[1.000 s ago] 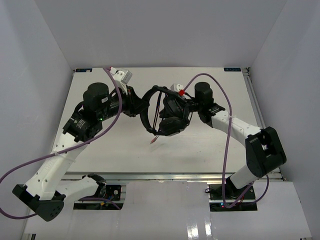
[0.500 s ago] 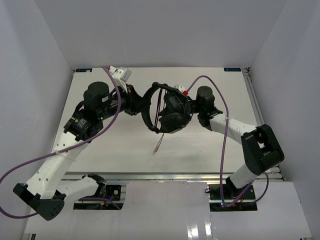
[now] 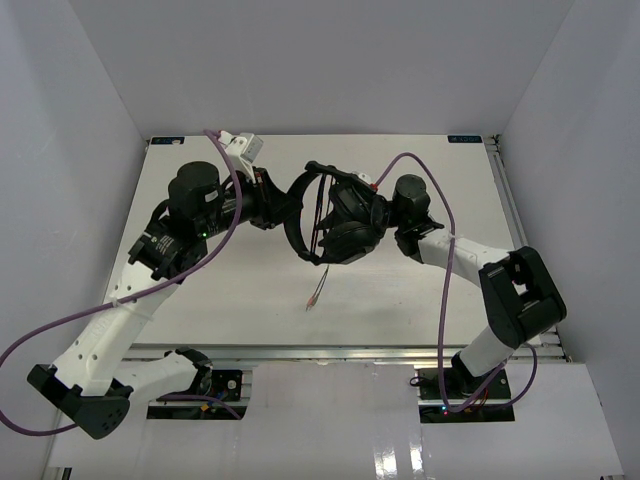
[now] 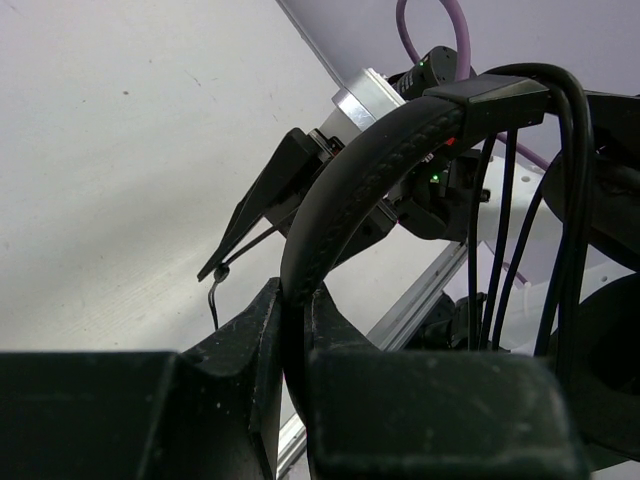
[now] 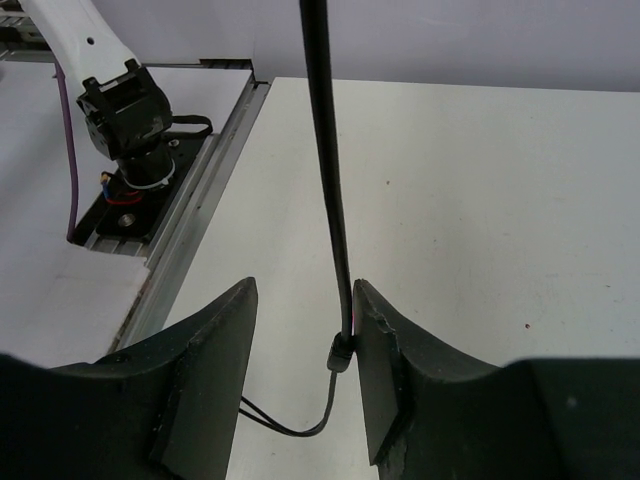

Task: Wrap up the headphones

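At the near edge of the worktop (image 3: 200, 300) the two arm bases sit behind a metal rail (image 3: 330, 352), clear of the work. Just beyond, the loose tail of the cord (image 5: 330, 180) hangs down, with its reddish plug (image 3: 312, 301) at or just above the white surface; which of the two cannot be told.

Above the middle of the worktop the headphones (image 3: 340, 225) are held in the air between the arms. The left tool (image 4: 295, 300) is clamped tight on the headband (image 4: 370, 180) near the top of its arc. Several strands of cord already run across the band's top, so the wrapping looks partly done. The hanging tail shows what is left: more turns, then tucking the plug end away.

The right tool (image 5: 305, 320) has its fingers partly apart. The cord passes through the gap and lies against one finger, not pinched. My guess is that it needs a fresh grip lower down before another turn.

The earcups (image 3: 345, 240) crowd close to the right tool, leaving little room to swing around the band. Purple cables (image 3: 445, 290) loop off both arms nearby and could catch the thin cord. Farther off there are only the white walls (image 3: 330, 70).
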Controlling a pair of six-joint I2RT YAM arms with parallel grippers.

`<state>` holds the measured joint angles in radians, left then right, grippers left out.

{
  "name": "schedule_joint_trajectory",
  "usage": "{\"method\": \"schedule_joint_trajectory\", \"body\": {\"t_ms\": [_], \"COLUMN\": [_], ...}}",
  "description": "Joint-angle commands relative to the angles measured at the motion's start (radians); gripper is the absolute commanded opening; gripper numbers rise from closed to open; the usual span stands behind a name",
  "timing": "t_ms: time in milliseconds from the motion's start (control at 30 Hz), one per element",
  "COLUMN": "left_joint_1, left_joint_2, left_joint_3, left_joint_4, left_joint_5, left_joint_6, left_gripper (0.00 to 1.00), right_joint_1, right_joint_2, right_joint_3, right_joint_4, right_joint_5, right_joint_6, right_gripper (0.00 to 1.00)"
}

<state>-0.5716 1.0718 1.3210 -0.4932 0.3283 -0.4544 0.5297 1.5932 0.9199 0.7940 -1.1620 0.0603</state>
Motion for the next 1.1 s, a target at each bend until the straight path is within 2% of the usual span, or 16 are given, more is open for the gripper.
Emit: {"method": "schedule_joint_trajectory", "body": {"t_ms": [0, 167, 300, 867, 1067], "left_joint_1": [-0.005, -0.005, -0.005, -0.005, -0.005], "left_joint_2": [-0.029, -0.032, -0.038, -0.055, -0.070], "left_joint_3": [0.065, 0.064, 0.070, 0.103, 0.082], "left_joint_4": [0.119, 0.114, 0.097, 0.101, 0.120], "left_joint_5": [0.056, 0.075, 0.058, -0.090, -0.147], "left_joint_6": [-0.041, -0.040, -0.029, -0.041, -0.058], "left_gripper": [0.00, 0.00, 0.00, 0.00, 0.00], "right_joint_1": [-0.004, -0.005, -0.011, -0.022, -0.023], "right_joint_2": [0.035, 0.067, 0.080, -0.005, -0.051], "right_joint_3": [0.004, 0.049, 0.065, -0.066, -0.086], "right_joint_4": [0.009, -0.005, -0.006, -0.035, -0.108], "right_joint_5": [-0.016, -0.018, -0.022, -0.003, 0.011], "right_joint_6": [0.004, -0.008, -0.002, -0.035, -0.063], "right_gripper": [0.51, 0.54, 0.52, 0.50, 0.46]}}
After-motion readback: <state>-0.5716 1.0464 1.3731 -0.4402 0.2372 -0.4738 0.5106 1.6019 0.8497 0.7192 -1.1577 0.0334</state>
